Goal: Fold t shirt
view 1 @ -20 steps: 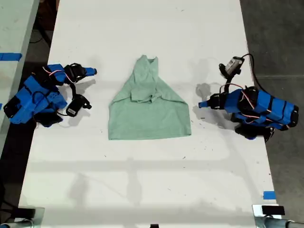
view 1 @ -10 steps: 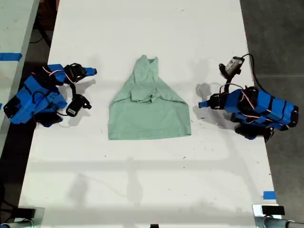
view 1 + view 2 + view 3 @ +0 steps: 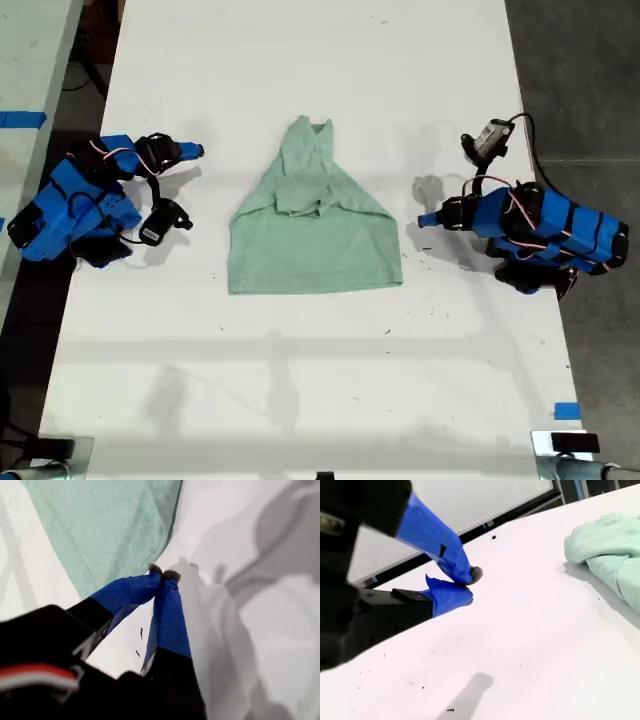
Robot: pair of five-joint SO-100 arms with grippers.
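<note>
White and bare but for a few dark specks, the bench fills most of the exterior view, with dark floor along that view's right and a second pale table at its left edge.

Near the middle of the bench lies the t shirt, pale mint green and partly folded. Its hem runs straight across the lower end, and both sides are drawn in towards the narrow top, so that the outline is roughly a triangle. A small bunched fold sits across the middle of the cloth.

My first gripper is at the exterior view's right, just beside the shirt's lower corner on that side but not touching it. In the first wrist view its jaws are pressed together at the tips with nothing between them, over bare bench next to the cloth's edge.

My second gripper is at the exterior view's left, well apart from the shirt and pointing towards its upper end. In the second wrist view its jaws are closed, or very nearly so, and hold nothing, low over the bench, with the shirt's bunched end lying off ahead.

Both blue arms sit folded at the bench's sides. A strip of blue tape marks the bench edge at the exterior view's lower right.
</note>
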